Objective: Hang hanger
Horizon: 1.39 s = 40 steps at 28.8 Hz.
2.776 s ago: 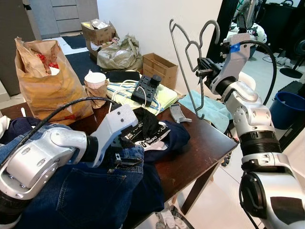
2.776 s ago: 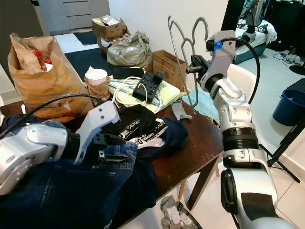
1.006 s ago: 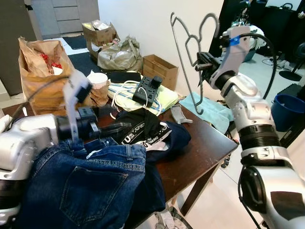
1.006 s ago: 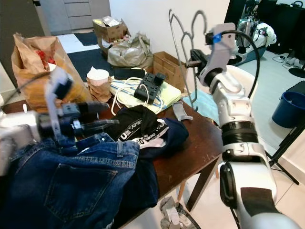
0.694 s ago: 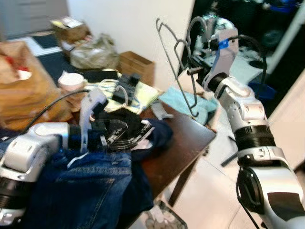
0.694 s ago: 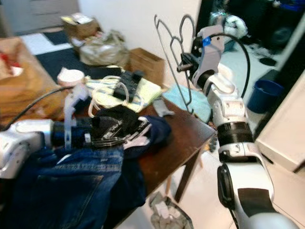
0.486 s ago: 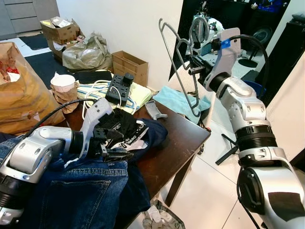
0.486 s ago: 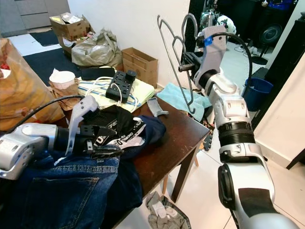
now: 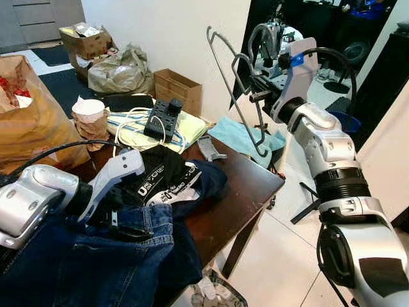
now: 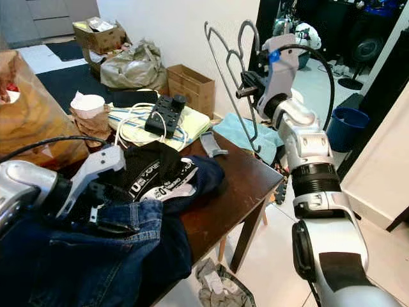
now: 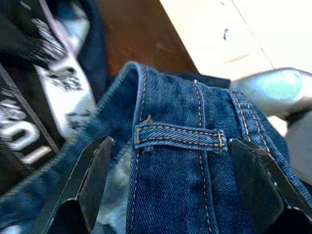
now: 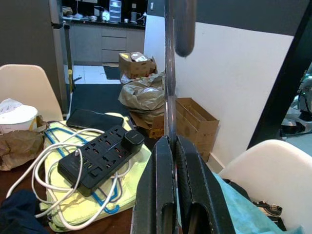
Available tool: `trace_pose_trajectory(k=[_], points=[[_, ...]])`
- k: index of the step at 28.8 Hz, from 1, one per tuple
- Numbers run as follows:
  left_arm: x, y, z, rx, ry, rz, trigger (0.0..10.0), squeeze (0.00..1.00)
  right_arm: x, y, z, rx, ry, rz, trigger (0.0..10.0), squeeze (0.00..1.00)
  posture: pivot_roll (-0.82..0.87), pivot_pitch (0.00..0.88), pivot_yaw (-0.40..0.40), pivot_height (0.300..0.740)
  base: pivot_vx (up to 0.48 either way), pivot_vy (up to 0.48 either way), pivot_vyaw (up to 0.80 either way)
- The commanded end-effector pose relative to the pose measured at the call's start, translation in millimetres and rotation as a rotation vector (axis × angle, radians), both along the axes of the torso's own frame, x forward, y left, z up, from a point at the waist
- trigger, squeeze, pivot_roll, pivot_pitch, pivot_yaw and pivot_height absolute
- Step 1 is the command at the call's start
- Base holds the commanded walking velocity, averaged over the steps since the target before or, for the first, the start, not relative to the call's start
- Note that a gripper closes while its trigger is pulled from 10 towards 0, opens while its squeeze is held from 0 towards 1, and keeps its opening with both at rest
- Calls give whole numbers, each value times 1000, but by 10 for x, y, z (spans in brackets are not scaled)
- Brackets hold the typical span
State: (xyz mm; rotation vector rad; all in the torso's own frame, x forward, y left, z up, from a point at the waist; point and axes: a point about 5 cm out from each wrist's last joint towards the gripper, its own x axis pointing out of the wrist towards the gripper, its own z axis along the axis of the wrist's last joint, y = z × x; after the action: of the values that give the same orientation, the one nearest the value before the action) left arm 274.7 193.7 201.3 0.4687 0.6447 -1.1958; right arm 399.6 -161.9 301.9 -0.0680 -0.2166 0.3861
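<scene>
Left eye view takes in a dark wooden table [image 9: 252, 192] heaped with clutter. At its far left edge stands a crumpled brown paper bag [image 9: 32, 125] with something red showing at its mouth. Near the front left corner the left gripper [image 11: 170, 183] hovers over a pair of jeans [image 9: 96, 262], its fingers [image 11: 95, 180] spread wide either side of a belt loop at the waistband. Further back sits a paper cup [image 9: 88, 112] in a small brown bag, contents hidden. Toward the middle lies black clothing with white lettering [image 9: 160, 179], and behind it a black power strip [image 9: 161, 116] on a yellow cloth [image 9: 182, 128]. Above the table's right edge, the right gripper [image 12: 171, 151] is pressed tight on the wire hanger [image 9: 233, 89], holding it upright in the air. On the floor behind are cardboard boxes [image 9: 179, 86], and a blue bucket [image 10: 345, 125] at far right.
</scene>
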Motion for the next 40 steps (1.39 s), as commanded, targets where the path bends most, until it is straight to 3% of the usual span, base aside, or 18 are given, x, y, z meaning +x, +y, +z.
trace_pose_trajectory(k=[1,12,14,15,16,18,20,22,25,27,28,30,31,33,34,36,37,40], points=[[-34,-1,-78,32,35,-20,0,0,1,-35,20,4,-1,-8,10000,0,-71,0,-80,740,0,0,0],[16,-78,-71,-31,10,-23,0,0,-3,-66,39,8,-8,-19,10000,0,-75,0,-75,740,0,0,0],[79,-139,61,-175,-38,-9,0,0,-5,-59,32,9,-8,-19,10000,0,-77,0,-72,740,0,0,0],[79,-139,61,-175,-38,-9,0,0,-5,-59,32,9,-8,-19,10000,0,-77,0,-72,740,0,0,0],[92,-157,121,-239,-51,-9,0,0,-7,-55,28,9,-8,-18,10000,0,-77,0,-72,740,0,0,0],[92,-157,121,-239,-51,-9,0,0,-7,-55,28,9,-8,-18,10000,0,-77,0,-72,740,0,0,0],[66,-168,232,-335,-73,-32,0,0,-7,-62,30,11,-9,-20,10000,0,-79,0,-70,740,0,0,0],[66,-168,232,-335,-73,-32,0,0,-7,-62,30,11,-9,-20,10000,0,-79,0,-70,740,0,0,0],[16,-150,410,-442,-119,-53,0,0,-6,-68,34,13,-10,-23,10000,0,-78,0,-69,740,0,0,0],[16,-150,410,-442,-119,-53,0,0,-6,-68,34,13,-10,-23,10000,0,-78,0,-69,740,0,0,0],[-29,-134,728,-571,-238,-69,0,0,-5,-68,33,16,-10,-24,10000,0,-76,0,-67,740,0,0,0],[-29,-134,728,-571,-238,-69,0,0,-5,-68,33,16,-10,-24,10000,0,-76,0,-67,740,0,0,0],[-88,-106,1075,-687,-399,-67,0,0,-4,-65,33,24,-11,-24,10000,0,-73,0,-65,740,0,0,0],[-88,-106,1075,-687,-399,-67,0,0,-4,-65,33,24,-11,-24,10000,0,-73,0,-65,740,0,0,0],[-149,-72,1418,-797,-566,-23,0,0,-4,-60,36,33,-13,-21,10000,0,-69,0,-65,740,0,0,0],[-149,-72,1418,-797,-566,-23,0,0,-4,-60,36,33,-13,-21,10000,0,-69,0,-65,740,0,0,0],[-232,-51,1722,-895,-729,42,0,0,-3,-39,33,46,-14,-15,10000,0,-59,0,-66,740,0,0,0],[-232,-51,1722,-895,-729,42,0,0,-3,-39,33,46,-14,-15,10000,0,-59,0,-66,740,0,0,0]])
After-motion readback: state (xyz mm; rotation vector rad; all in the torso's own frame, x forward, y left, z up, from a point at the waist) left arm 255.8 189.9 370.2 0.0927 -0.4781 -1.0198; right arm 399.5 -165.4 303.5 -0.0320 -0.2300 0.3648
